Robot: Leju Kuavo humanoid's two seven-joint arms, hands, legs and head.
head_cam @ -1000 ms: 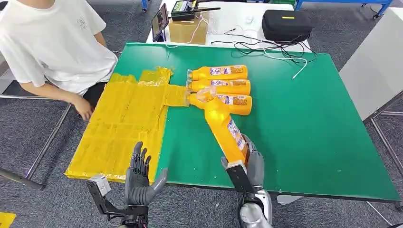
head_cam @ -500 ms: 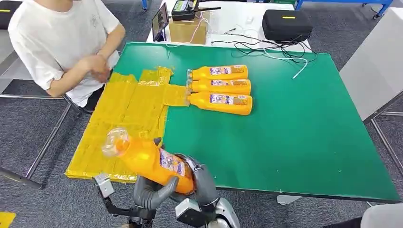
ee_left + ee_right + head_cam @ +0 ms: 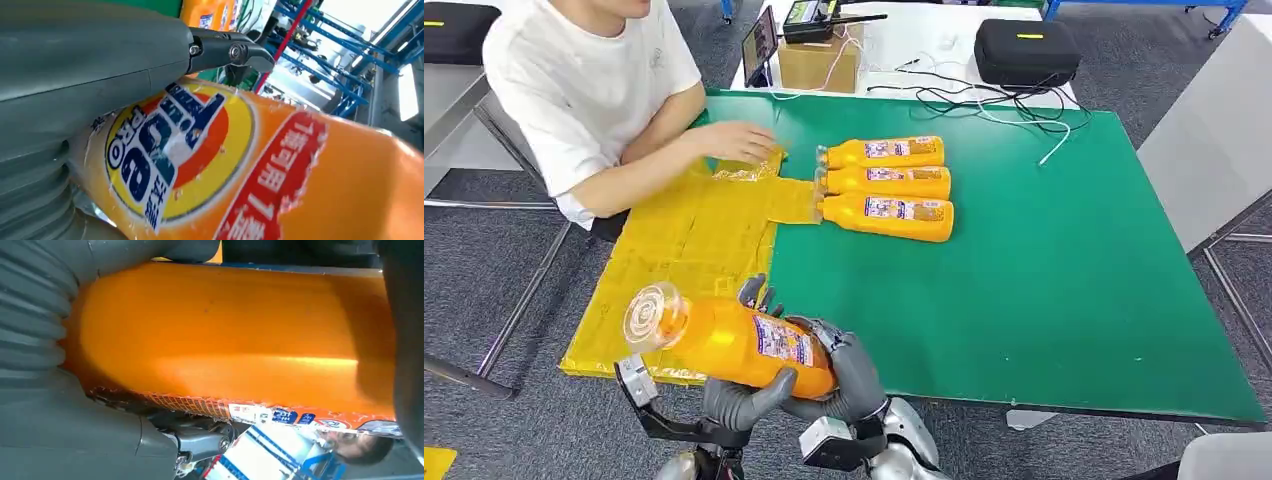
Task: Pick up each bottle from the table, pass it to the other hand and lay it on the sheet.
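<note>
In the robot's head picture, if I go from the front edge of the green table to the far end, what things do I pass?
Held bottle in both robot hands → three orange bottles lying side by side → black case.

Grey ribbed hand [image 3: 742,400] covers, dark fingers [image 3: 227,50], silver forearms.

Orange plastic bottle with printed label [image 3: 734,340] hung tilted above near table edge, clear cap end over crinkly yellow plastic sheet [image 3: 684,240]. Three more orange bottles [image 3: 887,184] lay side by side, caps touching sheet edge.
</note>
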